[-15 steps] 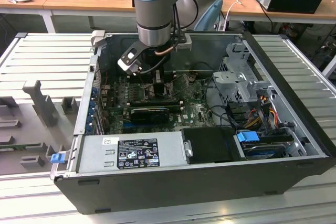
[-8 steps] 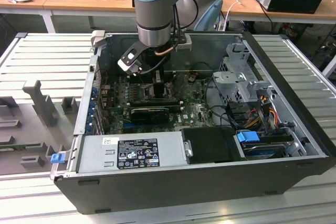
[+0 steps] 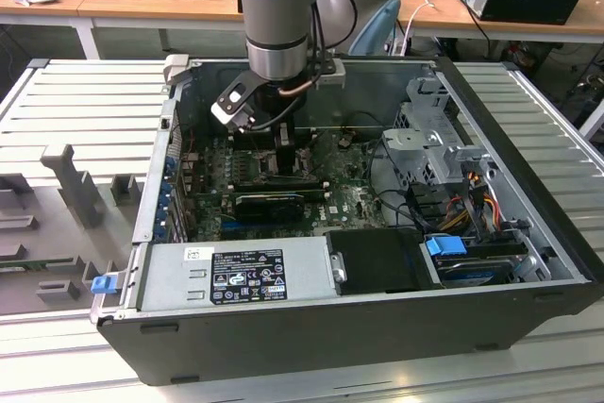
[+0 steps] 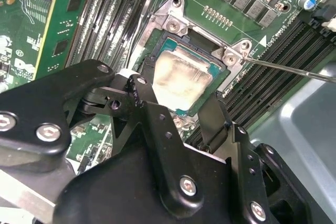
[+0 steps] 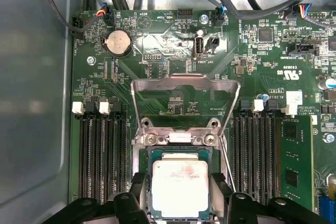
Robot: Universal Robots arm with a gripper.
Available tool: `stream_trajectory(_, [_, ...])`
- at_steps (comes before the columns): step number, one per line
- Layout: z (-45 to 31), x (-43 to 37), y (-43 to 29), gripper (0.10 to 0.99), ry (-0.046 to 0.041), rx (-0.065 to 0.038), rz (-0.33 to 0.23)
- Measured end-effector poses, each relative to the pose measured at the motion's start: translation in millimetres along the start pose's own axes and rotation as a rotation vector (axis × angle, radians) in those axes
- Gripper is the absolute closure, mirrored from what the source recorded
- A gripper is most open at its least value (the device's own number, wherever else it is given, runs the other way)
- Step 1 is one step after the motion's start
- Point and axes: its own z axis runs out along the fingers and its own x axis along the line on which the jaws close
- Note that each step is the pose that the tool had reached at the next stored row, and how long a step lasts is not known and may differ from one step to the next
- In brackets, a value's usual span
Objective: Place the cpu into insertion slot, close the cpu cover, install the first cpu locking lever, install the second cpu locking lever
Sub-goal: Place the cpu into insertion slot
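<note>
Computer case (image 3: 283, 327): open on a ribbed metal bench (image 3: 85, 101); the exterior view takes in all of it, with a grey power unit (image 3: 236, 276) along the near wall.
Arm (image 3: 276, 16): pale blue and grey, reaching straight down into the case.
Motherboard (image 5: 173, 66): green, flat on the case floor; the first wrist view picks out its coin battery (image 5: 118, 42) and the black memory slots (image 5: 100, 150) flanking the socket.
Gripper (image 5: 180, 182): black, low over the socket; both wrist views show its fingers (image 4: 140, 90) spread apart, one on each side of the chip, clasping nothing.
Cover (image 5: 184, 82): silvery frame raised on its hinge; the first wrist view looks through its window to the board.
Socket (image 5: 181, 151): black, metal-rimmed, between the memory slots.
Chip (image 4: 181, 80): lying flat in the socket, smudged silvery face up.
Lever (image 4: 294, 70): thin metal rod; the second wrist view shows it running out from the socket's corner.
</note>
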Motion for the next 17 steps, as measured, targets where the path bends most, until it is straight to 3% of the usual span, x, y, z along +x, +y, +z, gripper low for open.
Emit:
stream_trajectory(6, [-5.6,0.1,0.5,0.498,0.0,0.0,0.0])
stream_trajectory(7, [-6.1,0.1,0.5,0.627,0.0001,0.0,0.0])
stream_trajectory(10, [-7.4,0.1,0.6,0.686,0.0,0.0,0.001])
stream_trajectory(14, [-9.1,0.2,0.8,0.929,-0.0001,0.0,0.001])
stream_trajectory(17, [-10.3,0.2,0.9,0.98,-0.0002,0.0,0.001])
